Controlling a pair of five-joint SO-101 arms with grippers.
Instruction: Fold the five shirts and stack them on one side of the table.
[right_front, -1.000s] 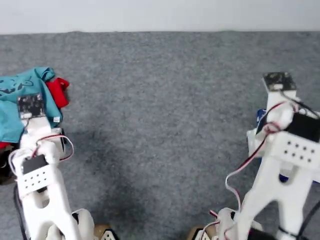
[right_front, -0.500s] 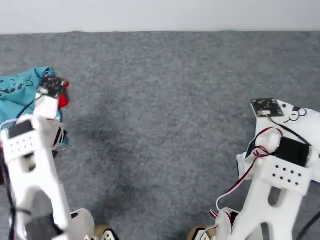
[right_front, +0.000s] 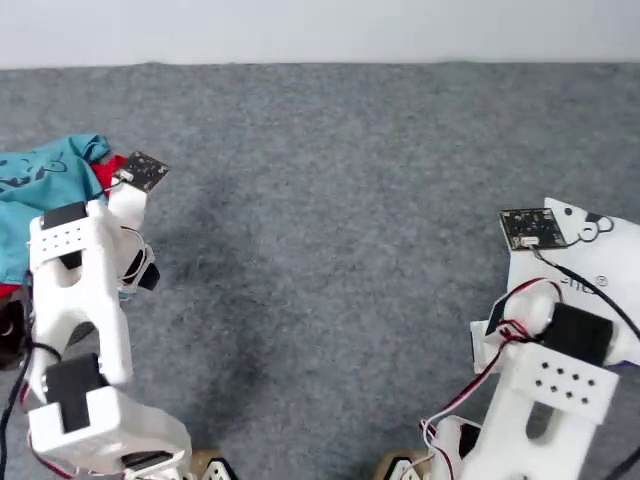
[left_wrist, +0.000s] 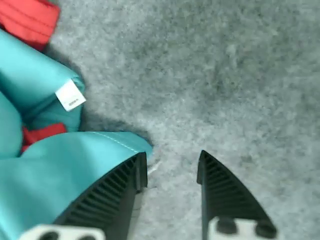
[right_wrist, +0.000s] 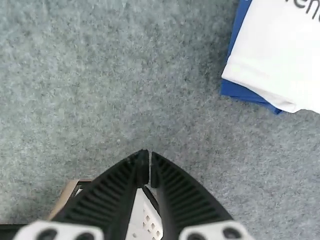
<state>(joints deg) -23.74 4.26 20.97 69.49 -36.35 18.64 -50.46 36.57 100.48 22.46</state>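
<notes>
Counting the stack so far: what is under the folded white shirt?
A blue fabric garment lies directly under the folded white fabric shirt, just its edge peeking out; anything beneath that is covered.

The table (right_front: 330, 200) has a grey, carpet-like top that runs back to a pale wall. At its left edge a teal shirt (right_front: 35, 190) lies crumpled, with a red shirt (right_front: 112, 175) bunched against its right side and partly under it. At the right edge a white shirt (right_front: 600, 260) lies flat on a blue shirt (right_wrist: 240, 93), whose edge shows beneath it.
</notes>
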